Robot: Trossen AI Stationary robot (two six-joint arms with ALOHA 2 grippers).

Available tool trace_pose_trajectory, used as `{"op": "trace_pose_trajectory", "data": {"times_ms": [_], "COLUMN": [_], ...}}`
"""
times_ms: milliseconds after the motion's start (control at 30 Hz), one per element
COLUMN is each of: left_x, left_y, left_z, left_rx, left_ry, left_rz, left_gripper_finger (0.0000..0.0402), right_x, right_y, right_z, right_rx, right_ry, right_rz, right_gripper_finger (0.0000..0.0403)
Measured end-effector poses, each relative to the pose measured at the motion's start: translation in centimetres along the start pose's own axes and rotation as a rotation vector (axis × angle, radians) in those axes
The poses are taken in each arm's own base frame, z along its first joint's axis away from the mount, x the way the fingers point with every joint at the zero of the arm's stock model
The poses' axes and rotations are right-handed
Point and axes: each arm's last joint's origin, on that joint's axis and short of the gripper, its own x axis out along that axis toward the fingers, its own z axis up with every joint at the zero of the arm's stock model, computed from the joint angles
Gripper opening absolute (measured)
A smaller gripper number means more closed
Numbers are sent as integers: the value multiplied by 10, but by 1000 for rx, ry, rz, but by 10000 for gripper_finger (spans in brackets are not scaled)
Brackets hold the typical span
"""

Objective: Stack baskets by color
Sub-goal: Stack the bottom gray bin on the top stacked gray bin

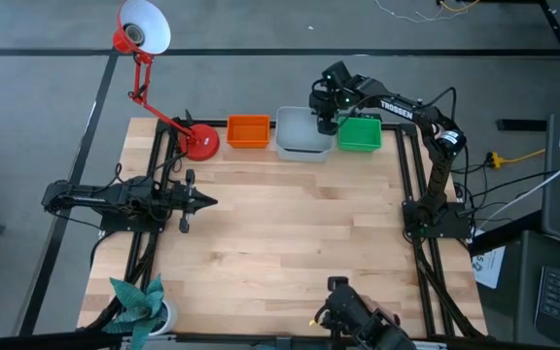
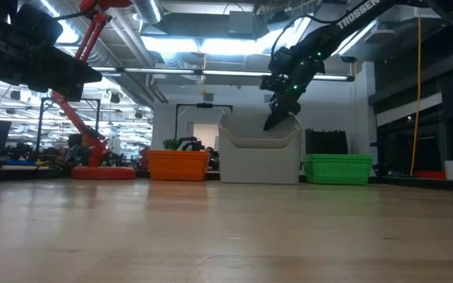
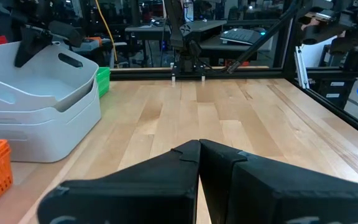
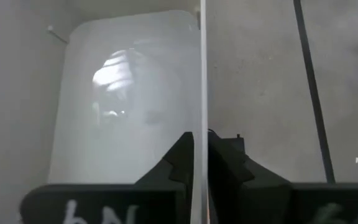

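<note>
At twelve o'clock the right gripper [image 4: 201,163] pinches the translucent pale grey plastic basket [image 1: 302,135] by its wall; release only once seated squarely. The left gripper [image 1: 206,201] waits, fingers closed.

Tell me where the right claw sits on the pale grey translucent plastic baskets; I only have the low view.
Observer: From above, the right claw is at the back wall of the pale grey translucent plastic basket stack.
Operator: Check inside the top grey one.
Observer: The right wrist view looks into it, and it is empty.
Operator: Report the left claw.
Observer: The left claw is shut on nothing, at the left side of the wooden table, pointing toward its middle.
</note>
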Motion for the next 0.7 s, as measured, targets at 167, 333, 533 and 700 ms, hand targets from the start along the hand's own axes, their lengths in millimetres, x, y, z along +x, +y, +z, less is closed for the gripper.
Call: {"op": "trace_pose_trajectory", "data": {"times_ms": [167,333,533,700], "left_x": [0,0,0,0], "left_y": [0,0,0,0], "left_z": [0,0,0,0], "left_rx": [0,0,0,0], "left_ry": [0,0,0,0], "left_rz": [0,0,0,0], "left_gripper_finger": [0,0,0,0], "right_x": [0,0,0,0], "right_y": [1,1,0,-1], "right_z": [-1,-1,-1,1], "right_rx": [55,85,83,78], "right_ry": [6,7,3,-26], "right_rz": [8,11,8,8], "right_gripper_finger": [48,95,143,125]}}
